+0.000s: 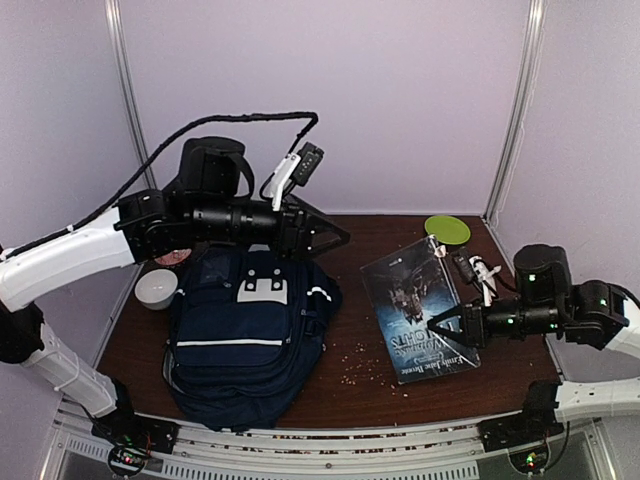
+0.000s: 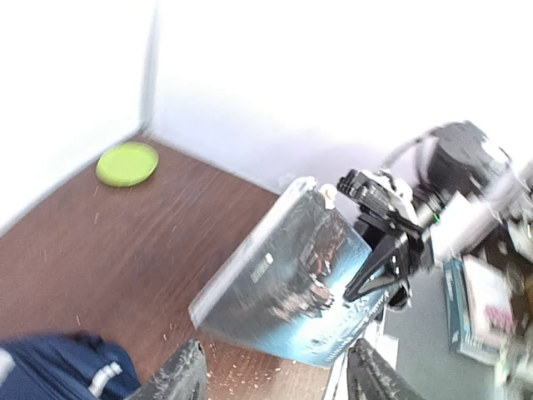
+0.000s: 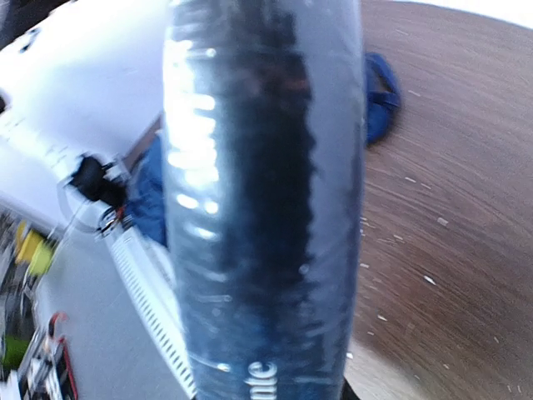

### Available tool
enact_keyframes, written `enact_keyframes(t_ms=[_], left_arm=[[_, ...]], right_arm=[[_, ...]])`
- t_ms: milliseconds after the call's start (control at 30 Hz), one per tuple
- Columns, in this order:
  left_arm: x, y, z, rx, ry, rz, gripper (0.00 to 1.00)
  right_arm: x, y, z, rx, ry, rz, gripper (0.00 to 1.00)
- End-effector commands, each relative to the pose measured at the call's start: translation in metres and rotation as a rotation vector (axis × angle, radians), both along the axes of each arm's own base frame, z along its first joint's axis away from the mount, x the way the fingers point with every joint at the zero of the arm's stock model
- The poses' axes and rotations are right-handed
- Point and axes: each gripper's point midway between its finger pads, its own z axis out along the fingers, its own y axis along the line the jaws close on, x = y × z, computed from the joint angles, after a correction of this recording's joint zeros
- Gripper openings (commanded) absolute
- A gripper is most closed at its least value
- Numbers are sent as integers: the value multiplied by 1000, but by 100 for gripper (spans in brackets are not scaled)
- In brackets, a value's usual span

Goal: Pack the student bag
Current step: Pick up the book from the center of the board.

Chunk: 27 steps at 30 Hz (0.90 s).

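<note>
**tabletop_tom:** So where was the bag, and what were the pincers doing?

**yam_fan:** The big navy-blue fabric student bag (image 1: 245,335), the one with thin white stripes and white buckle patches, lay flat at the near-left corner of the brown wooden table (image 1: 350,395). The left gripper (image 1: 335,238) hung over the bag's far edge with its jaws spread wide and nothing in them.

**tabletop_tom:** And the right one?

**yam_fan:** The right gripper (image 1: 440,325) was clamped on the near end of a glossy dark-blue paperback book (image 1: 415,295) over the table's right half. The book looked tilted from the left wrist camera. A lime-green flat disc (image 1: 447,229) sat in the far-right corner. A small white round container (image 1: 156,288) sat at the left edge, just beside the bag. Pale crumbs (image 1: 372,365) were scattered between the bag and the book.
</note>
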Motion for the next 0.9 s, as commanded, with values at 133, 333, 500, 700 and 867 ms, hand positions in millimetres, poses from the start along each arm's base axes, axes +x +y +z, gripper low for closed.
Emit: enact_keyframes(t_ms=[133,333,500,700,867], left_arm=[[-69,16,2,60,-285,-451,98],[-84,7,7,61,-232,-588,98],[-90,1,5,41,-189,-642,98],[-89,-6,-4,55,-121,-661,98],[-92,-14,-8,60,-85,-672,98]], right_arm=[[-49,32,82,238,-296,380,0],[-63,42,94,267,-318,465,0],[-68,50,95,252,-315,506,0],[-74,55,108,247,-341,537,0],[-74,60,111,245,-350,555,0]])
